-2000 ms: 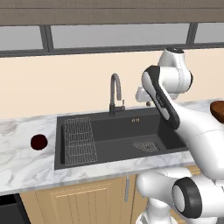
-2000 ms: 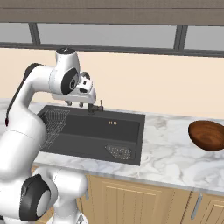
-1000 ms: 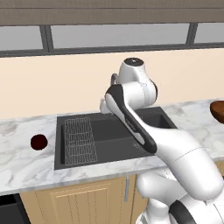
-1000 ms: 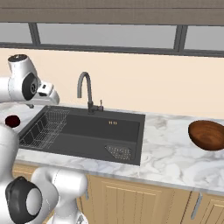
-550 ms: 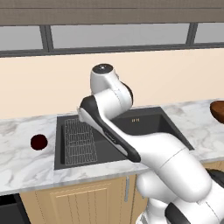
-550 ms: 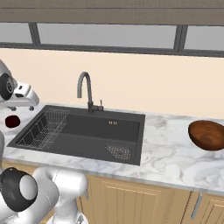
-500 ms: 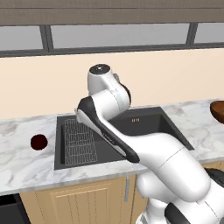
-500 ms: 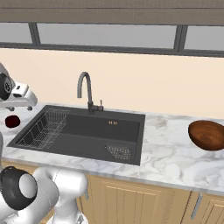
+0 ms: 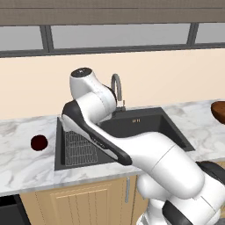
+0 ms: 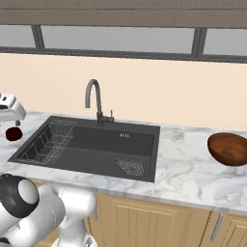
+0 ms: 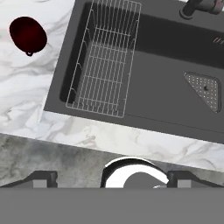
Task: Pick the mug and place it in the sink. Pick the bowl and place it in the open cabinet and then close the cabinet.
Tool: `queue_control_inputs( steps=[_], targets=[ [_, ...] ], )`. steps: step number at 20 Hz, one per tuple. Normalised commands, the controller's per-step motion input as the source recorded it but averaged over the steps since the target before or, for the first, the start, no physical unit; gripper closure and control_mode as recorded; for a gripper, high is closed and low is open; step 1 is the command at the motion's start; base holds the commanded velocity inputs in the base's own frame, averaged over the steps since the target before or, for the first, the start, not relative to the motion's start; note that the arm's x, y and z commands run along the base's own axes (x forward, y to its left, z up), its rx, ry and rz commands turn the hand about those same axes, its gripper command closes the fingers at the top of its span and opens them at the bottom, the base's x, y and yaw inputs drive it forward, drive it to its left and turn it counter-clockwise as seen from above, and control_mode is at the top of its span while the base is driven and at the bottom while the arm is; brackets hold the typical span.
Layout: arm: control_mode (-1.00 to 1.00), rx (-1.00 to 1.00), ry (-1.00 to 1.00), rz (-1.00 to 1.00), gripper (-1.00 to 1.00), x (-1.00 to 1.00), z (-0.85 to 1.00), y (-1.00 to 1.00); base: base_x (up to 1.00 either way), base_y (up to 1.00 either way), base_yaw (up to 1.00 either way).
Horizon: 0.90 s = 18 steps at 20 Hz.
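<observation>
The small dark red mug [image 11: 28,34] stands upright on the marble counter to the left of the sink [image 11: 162,74]. My gripper [image 11: 113,179] hovers high over the counter's front edge, looking down. Its fingertips [image 11: 43,178] stand wide apart, open, with nothing between them. In the left base view the mug [image 9: 39,142] is left of the sink [image 9: 145,127]. In the right base view my white hand [image 10: 8,111] hangs just above the mug [image 10: 13,133]. The brown bowl [image 10: 230,148] rests on the counter far right of the sink [image 10: 101,140]. The cabinet is below the counter.
A wire rack [image 11: 105,61] fills the left part of the basin, with a triangular drain [image 11: 205,89] at its right. The dark gooseneck faucet [image 10: 94,99] rises behind the sink. My own arm [image 9: 114,140] stretches across the basin in the left base view.
The arm has swung left from over the sink's middle toward the mug's side. The gripper stays open. Mug and bowl have not moved.
</observation>
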Motion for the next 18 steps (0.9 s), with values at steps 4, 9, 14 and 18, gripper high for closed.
queue_control_inputs(
  steps=[4, 9, 14, 18],
  targets=[
    [-1.00, 0.00, 0.05, 0.02, -1.00, -0.26, -0.19, 0.43, 0.00, 0.00, 0.00],
    [-1.00, 0.00, 0.04, 0.03, -1.00, -0.14, -0.21, 0.33, 0.00, 0.00, 0.00],
    [-1.00, 0.01, 0.05, 0.03, -1.00, -0.03, -0.36, 0.12, 0.00, 0.00, 0.00],
    [-1.00, 0.00, 0.03, 0.02, -1.00, 0.00, -0.09, 0.12, 0.00, 0.00, 0.00]
  ],
)
